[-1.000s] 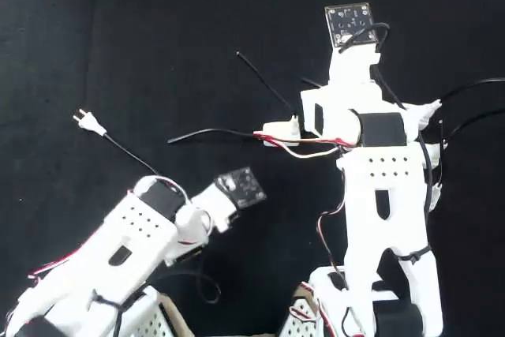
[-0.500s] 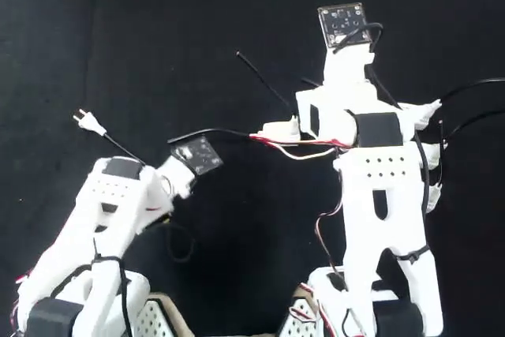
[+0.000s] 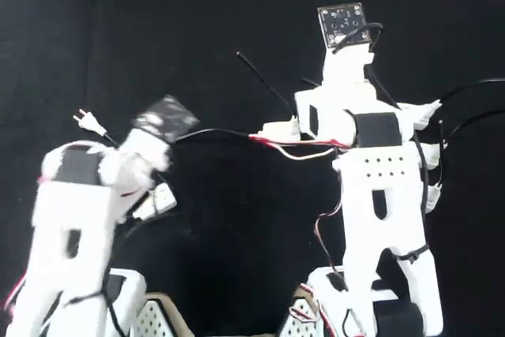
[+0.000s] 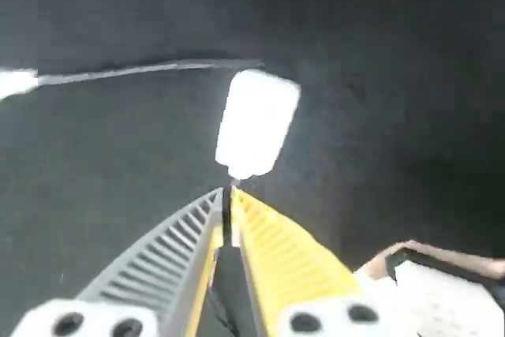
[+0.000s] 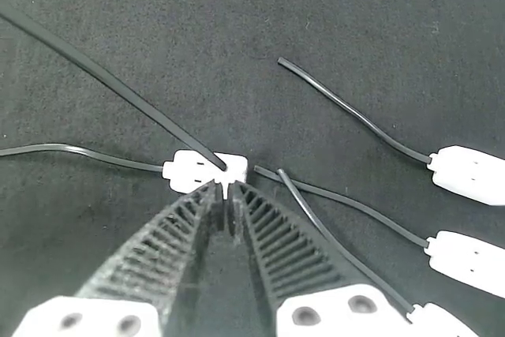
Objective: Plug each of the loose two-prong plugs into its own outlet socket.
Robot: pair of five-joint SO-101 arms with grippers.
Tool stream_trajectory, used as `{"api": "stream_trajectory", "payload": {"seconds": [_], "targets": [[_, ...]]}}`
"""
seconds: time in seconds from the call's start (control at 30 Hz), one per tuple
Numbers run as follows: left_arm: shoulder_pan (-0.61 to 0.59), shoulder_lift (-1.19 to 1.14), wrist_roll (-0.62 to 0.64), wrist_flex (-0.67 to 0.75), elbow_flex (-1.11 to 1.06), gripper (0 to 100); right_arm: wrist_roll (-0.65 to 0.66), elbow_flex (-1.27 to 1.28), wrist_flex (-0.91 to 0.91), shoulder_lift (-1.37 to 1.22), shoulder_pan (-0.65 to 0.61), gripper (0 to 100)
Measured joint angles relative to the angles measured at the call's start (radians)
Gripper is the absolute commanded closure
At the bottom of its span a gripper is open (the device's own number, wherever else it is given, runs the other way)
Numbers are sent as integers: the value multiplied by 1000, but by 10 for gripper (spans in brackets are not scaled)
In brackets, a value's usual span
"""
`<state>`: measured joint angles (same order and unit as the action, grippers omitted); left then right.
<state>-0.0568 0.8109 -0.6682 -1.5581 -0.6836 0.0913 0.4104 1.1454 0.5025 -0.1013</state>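
The left arm (image 3: 75, 203) has swung leftward and now stands upright beside the loose plug (image 3: 89, 121) on the table (image 3: 189, 21), its end effector (image 4: 227, 195) clenched. The right arm (image 3: 383, 187) stays stretched forward, its end effector (image 5: 229, 189) shut above a white socket (image 5: 192, 171) on the table.

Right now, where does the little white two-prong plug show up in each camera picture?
High view: the plug lies on the black cloth, beside the left arm.
Left wrist view: probably the white blur ending the pale cable; too blurred to confirm.
Right wrist view: a different white piece, at the right gripper.
Shared landmark: the black cloth.
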Motion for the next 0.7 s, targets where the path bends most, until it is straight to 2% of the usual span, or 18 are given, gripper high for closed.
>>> {"api": "stream_trajectory", "payload": {"seconds": [0.1,0.2,0.4,0.57,0.7], "targets": [[-173,130,2,-6,-9,959,80,-14,48,-38,-84,976],[-353,256,2,12,-101,959,104,-106,120,-161,-176,976],[-638,471,2,196,-459,959,118,-344,133,-443,-347,976],[-778,641,-6,331,-755,959,118,-542,133,-647,-523,974],[-838,790,-6,362,-910,959,120,-715,140,-809,-551,874]]}}
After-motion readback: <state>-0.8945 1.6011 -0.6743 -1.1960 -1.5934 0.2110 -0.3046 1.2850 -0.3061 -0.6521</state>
